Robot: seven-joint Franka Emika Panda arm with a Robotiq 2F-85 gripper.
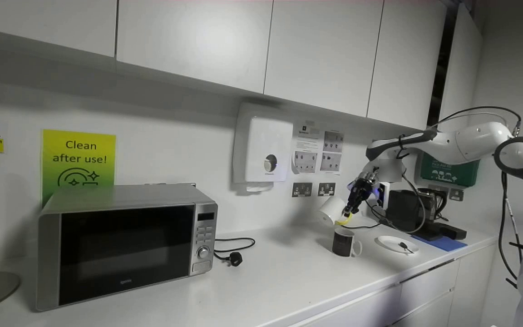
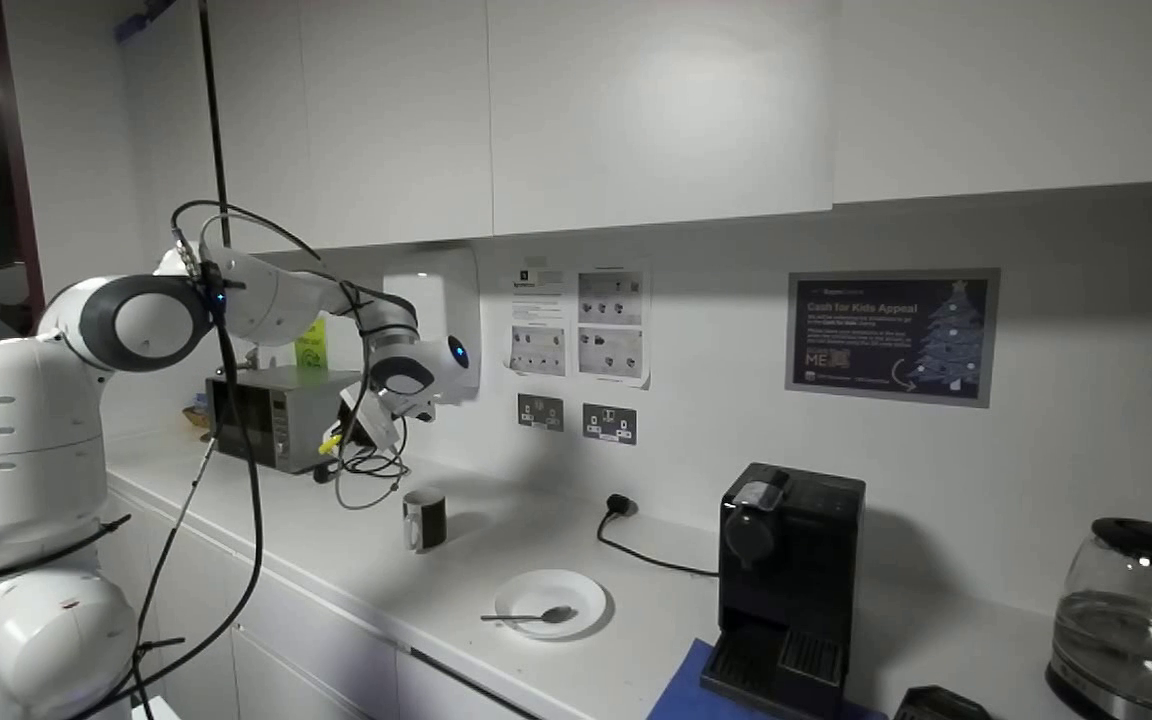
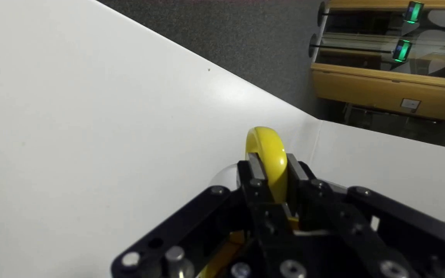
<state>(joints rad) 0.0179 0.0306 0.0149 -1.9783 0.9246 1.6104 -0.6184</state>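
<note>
My gripper [image 1: 348, 212] is shut on the yellow handle [image 3: 269, 148] of a white mug [image 1: 331, 210]. The handle sits between the two finger pads in the wrist view. The white mug is tilted and held above the counter. Most of its body is hidden behind the fingers in the wrist view, with a white curved part [image 3: 225, 177] showing. The yellow handle also shows in an exterior view [image 2: 330, 443]. A black and white mug [image 1: 343, 243] stands upright on the counter, below the held mug and apart from it; it also shows in an exterior view [image 2: 425, 520].
A white plate [image 1: 386, 242] with a spoon [image 2: 551, 614] lies on the counter [image 1: 261, 281]. A microwave [image 1: 127, 247], a black coffee machine [image 2: 791, 570] on a blue mat, and a glass kettle [image 2: 1131, 620] stand there. Wall cupboards [image 1: 325, 50] hang above. Cables trail behind.
</note>
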